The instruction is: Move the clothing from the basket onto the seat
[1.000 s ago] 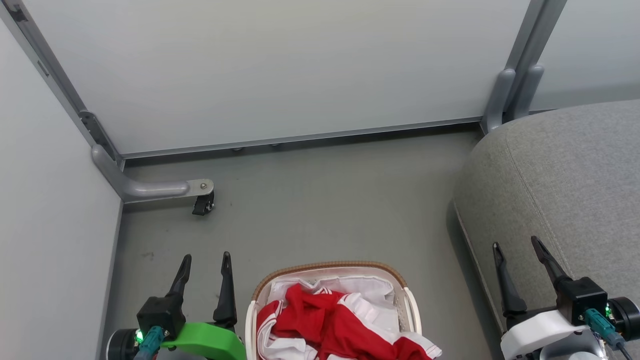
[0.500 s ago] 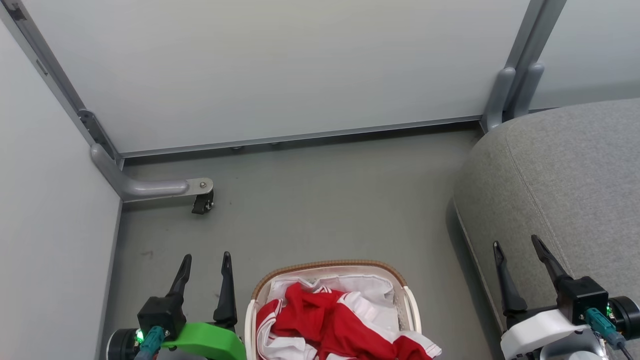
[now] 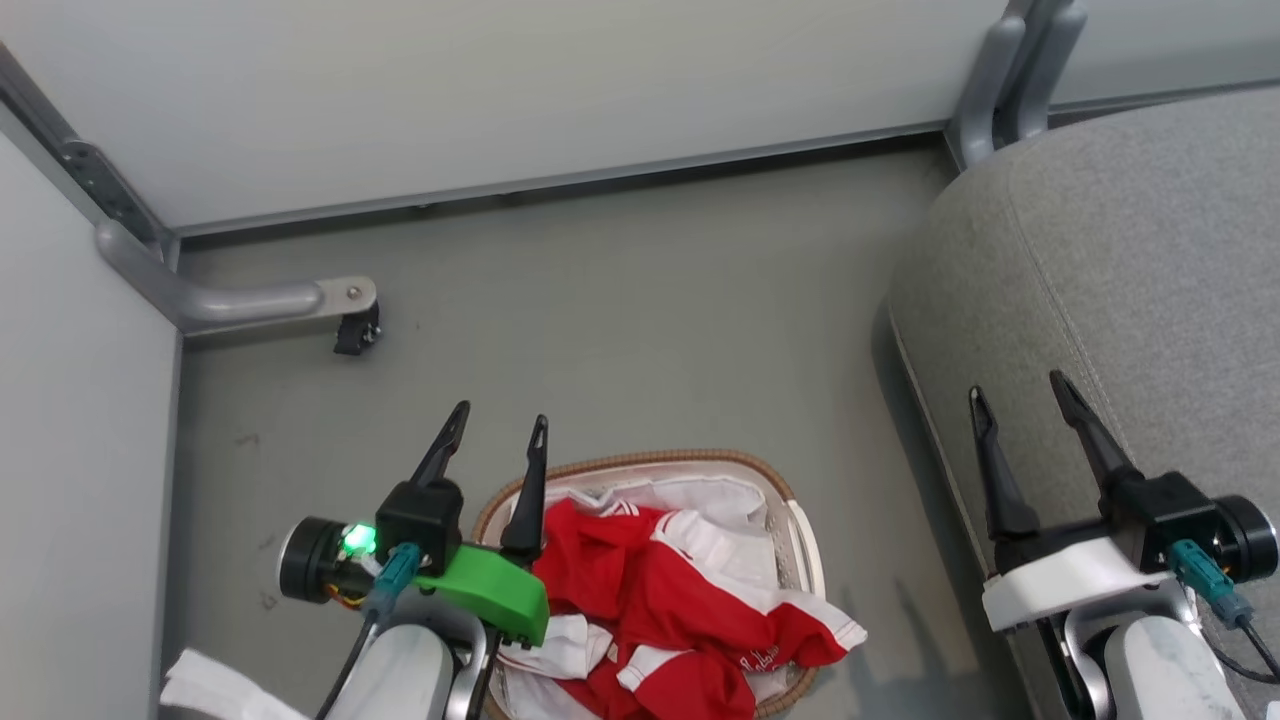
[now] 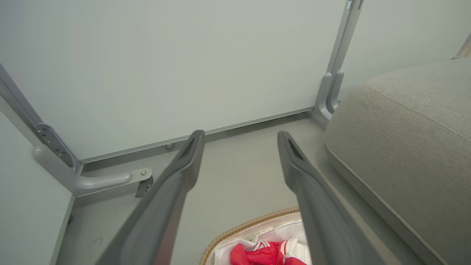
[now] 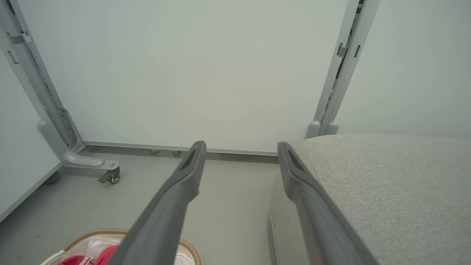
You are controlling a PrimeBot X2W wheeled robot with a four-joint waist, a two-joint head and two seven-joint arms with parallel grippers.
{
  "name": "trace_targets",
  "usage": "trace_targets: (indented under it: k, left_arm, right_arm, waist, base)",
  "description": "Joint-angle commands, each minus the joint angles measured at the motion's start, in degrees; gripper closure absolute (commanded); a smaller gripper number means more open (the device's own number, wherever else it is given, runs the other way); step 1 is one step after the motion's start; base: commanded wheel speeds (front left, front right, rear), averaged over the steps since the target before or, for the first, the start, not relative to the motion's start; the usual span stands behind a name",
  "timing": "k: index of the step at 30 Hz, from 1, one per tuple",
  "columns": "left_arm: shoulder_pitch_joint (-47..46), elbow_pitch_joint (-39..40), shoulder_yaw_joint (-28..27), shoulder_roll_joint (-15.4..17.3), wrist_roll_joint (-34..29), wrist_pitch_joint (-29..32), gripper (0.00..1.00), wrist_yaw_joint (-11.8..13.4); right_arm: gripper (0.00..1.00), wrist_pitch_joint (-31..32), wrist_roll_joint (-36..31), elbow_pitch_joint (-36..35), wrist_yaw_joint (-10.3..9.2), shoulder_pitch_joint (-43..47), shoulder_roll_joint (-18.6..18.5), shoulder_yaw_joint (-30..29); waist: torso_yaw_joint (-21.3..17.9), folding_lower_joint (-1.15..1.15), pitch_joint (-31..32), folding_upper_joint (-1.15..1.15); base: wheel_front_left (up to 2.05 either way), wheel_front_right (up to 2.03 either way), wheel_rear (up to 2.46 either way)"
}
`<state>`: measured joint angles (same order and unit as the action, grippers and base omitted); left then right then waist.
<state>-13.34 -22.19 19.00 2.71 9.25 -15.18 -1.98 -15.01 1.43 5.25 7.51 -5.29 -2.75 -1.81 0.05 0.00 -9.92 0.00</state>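
Red clothing (image 3: pixel 660 600) with white trim lies heaped in the white basket (image 3: pixel 795 545), whose brown woven rim shows on the floor at bottom centre. One piece hangs over the basket's right rim. My left gripper (image 3: pixel 500 422) stands open above the basket's left rim, fingers empty. My right gripper (image 3: pixel 1015 388) is open over the left edge of the grey seat (image 3: pixel 1150 260), holding nothing. The left wrist view shows the clothing (image 4: pixel 265 254) and the basket (image 4: pixel 243 226) below the open left gripper (image 4: pixel 239 136), and the seat (image 4: pixel 404 147) at right. The right wrist view shows the open right gripper (image 5: pixel 240 146), the seat (image 5: pixel 386 184) and the basket (image 5: pixel 95 232).
White partition panels (image 3: pixel 500 80) on grey frames wall in the back and left. A grey partition foot with a castor (image 3: pixel 345 315) juts over the floor at left. Bare grey floor (image 3: pixel 650 320) lies between basket, panels and seat.
The head camera has tilted down, so the whole scene has shifted up. My left gripper has moved right and forward, from beside the basket to over its left rim. Both grippers stay open.
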Motion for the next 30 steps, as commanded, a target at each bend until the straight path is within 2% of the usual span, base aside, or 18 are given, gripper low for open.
trace_targets:
  k: [1, 12, 24, 28, 30]
  left_arm:
    - [-2.4, -1.8, 0.9, 0.3, -0.8, 0.0, 0.0, -0.3]
    - [-17.6, -21.8, 9.7, 0.4, -5.3, 0.0, 0.0, -3.2]
    - [-26.1, -39.5, 18.2, 0.5, -10.2, 0.5, 0.0, -4.9]
    - [-28.2, -44.8, 19.4, 0.5, -10.5, 2.7, 0.0, -5.0]
    - [-29.4, -46.8, 19.2, 0.6, -10.3, 4.2, 0.0, -3.1]
  right_arm:
    - [0.0, -0.3, 0.4, -0.5, -0.04, -1.6, -0.2, 0.1]
    - [0.0, -0.3, 2.9, -3.3, -0.04, -9.4, -0.2, 1.9]
    - [0.0, -0.3, 7.8, -4.3, -0.04, -13.4, -0.2, 4.8]
    - [0.0, -0.3, 9.0, -4.6, -0.04, -13.8, -0.2, 5.7]
    - [0.0, -0.3, 9.6, -4.6, -0.04, -14.0, -0.2, 6.1]
  waist:
    - [-3.5, 0.0, -7.3, 0.0]
    - [-11.5, 0.0, -22.5, 0.0]
    - [-19.1, 0.0, -32.4, 0.0]
    - [-20.5, 0.0, -34.1, 0.0]
    - [-20.9, 0.0, -34.7, 0.0]
  base:
    - [0.0, 0.0, 0.0]
    - [0.0, 0.0, 0.0]
    - [0.0, 0.0, 0.0]
    - [0.0, 0.0, 0.0]
    - [0.0, 0.0, 0.0]
